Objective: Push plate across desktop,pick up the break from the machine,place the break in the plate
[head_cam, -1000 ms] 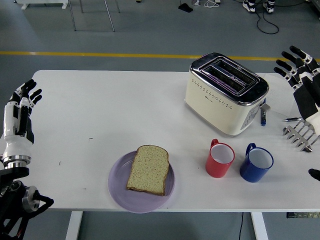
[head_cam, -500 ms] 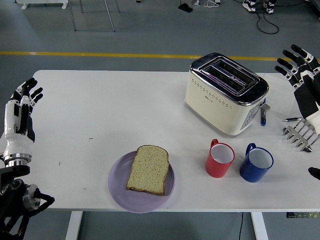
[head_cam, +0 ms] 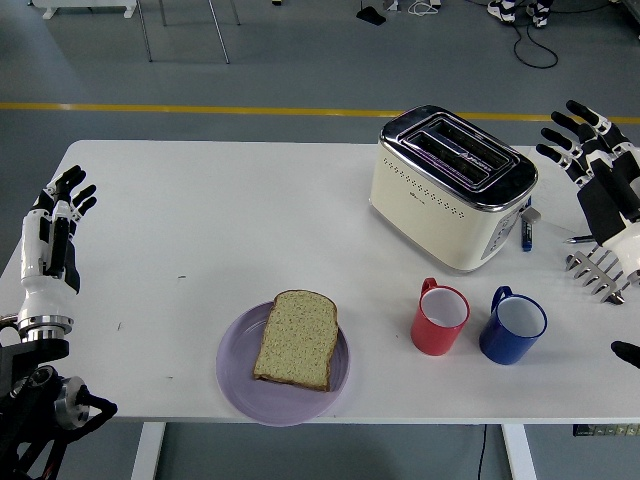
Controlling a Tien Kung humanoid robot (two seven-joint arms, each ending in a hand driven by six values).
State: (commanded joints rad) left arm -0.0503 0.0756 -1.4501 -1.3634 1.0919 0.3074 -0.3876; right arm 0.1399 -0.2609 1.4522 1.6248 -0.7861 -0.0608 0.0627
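Note:
A slice of bread lies flat on a purple plate near the table's front edge. The cream toaster with a chrome top stands at the back right, and its slots look empty. My left hand hovers at the table's left edge, fingers spread and holding nothing. At the right edge, beyond the toaster, my right hand is raised with its fingers spread, also holding nothing. Both hands are well away from the plate.
A red mug and a blue mug stand side by side right of the plate. A blue pen lies beside the toaster. A metal fork-like utensil lies at the right edge.
My left hand has shifted slightly to the right and down over the table edge. My right hand has drifted a little left. The plate, bread and toaster have not moved.

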